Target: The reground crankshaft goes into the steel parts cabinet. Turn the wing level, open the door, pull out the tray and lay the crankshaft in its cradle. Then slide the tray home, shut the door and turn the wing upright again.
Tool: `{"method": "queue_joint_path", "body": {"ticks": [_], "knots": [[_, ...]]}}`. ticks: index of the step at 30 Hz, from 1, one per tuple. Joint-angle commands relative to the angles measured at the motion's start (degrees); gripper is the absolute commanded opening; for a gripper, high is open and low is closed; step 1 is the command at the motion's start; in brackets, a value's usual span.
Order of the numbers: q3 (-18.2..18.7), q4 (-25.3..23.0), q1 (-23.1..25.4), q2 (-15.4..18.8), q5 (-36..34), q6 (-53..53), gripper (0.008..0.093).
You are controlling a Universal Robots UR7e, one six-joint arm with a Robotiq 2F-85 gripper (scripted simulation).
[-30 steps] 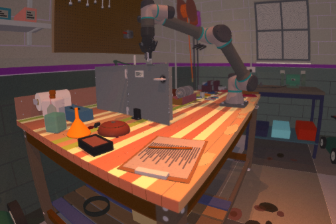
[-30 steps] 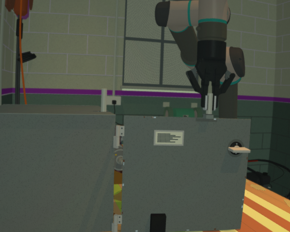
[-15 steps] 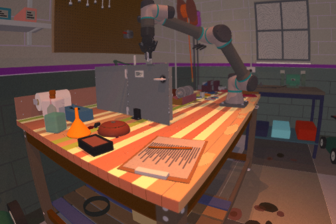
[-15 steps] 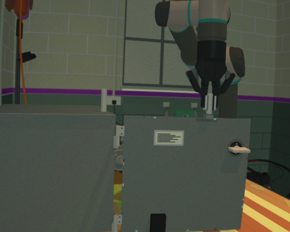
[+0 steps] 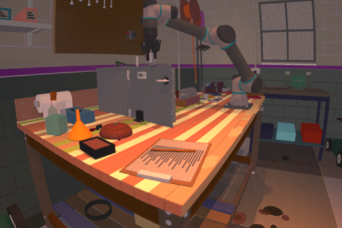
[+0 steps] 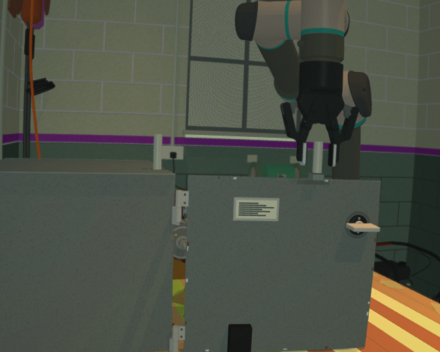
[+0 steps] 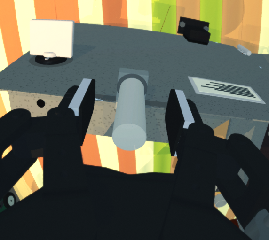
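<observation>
A pale upright peg [image 6: 317,157] [image 7: 130,111] [image 5: 151,59] stands on the top edge of the cabinet door [image 6: 280,261] [image 5: 150,94], which is swung open from the grey steel cabinet [image 6: 78,257] [image 5: 113,91]. My gripper [image 6: 317,154] [image 7: 130,111] [image 5: 151,57] hangs straight down over the peg, open, fingers on either side of it and holding nothing. The door's wing handle [image 6: 362,227] [image 7: 51,37] [image 5: 163,80] lies level. Through the hinge gap I see part of a round metal piece [image 6: 181,242]; the tray and the rest of the crankshaft are hidden.
The open door stands out over the striped bench [image 5: 189,140]. A black block [image 6: 239,337] [image 5: 139,115] sits at the door's foot. A red dome [image 5: 116,130], an orange funnel [image 5: 79,126], a black tray [image 5: 97,146] and a clipboard [image 5: 169,160] lie in front.
</observation>
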Motion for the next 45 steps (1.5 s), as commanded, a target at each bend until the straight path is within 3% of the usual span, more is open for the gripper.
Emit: {"method": "queue_joint_path", "body": {"ticks": [1, 16, 33, 40, 45], "knots": [[-0.03, -0.03, 0.0, -0.06, 0.0, 0.0, 0.054], [-1.27, 0.89, 0.0, 0.23, 0.0, 0.0, 0.054], [-12.77, 8.94, 0.0, 3.73, 0.0, 0.0, 0.054], [-12.79, 9.02, -0.03, 3.67, 0.0, -0.03, 0.054], [-9.93, 7.76, -0.36, 2.06, 0.0, -0.35, 0.054]]}}
